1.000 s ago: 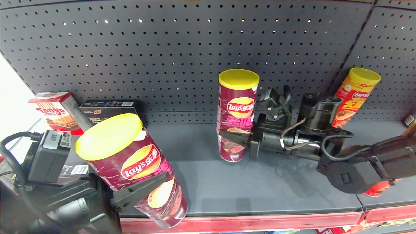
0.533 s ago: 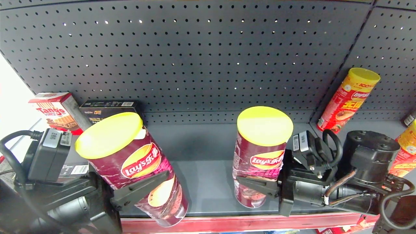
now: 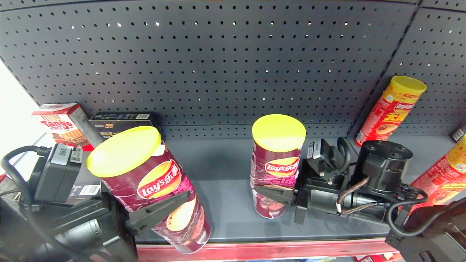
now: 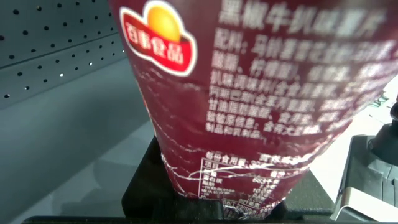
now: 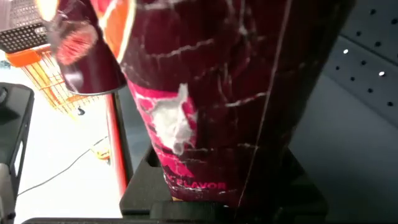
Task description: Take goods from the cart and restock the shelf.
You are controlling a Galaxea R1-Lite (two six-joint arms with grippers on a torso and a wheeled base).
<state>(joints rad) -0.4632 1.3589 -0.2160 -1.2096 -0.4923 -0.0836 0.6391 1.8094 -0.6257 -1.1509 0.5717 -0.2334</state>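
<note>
Left gripper (image 3: 164, 211): found clamped onto the lower body of a tilted can (image 3: 153, 182), maroon with a yellow lid. This can is held at the left front of the shelf (image 3: 225, 174), with its base over the red front edge and its top leaned to the left.

Right gripper (image 3: 273, 193): found clamped onto the lower body of an upright can (image 3: 277, 163) of the same colours. The can is gripped from its right side and is held over the middle of the shelf, well forward of the pegboard (image 3: 218, 65). Whether its base touches the shelf surface cannot be told.

Other stock noted: a red can (image 3: 391, 109) is leaned against the pegboard at the right rear. A second red can (image 3: 442, 178) is seen at the far right, partly cut off. A red-and-white box (image 3: 60, 123) and a black box (image 3: 122, 122) are set side by side at the left rear.
</note>
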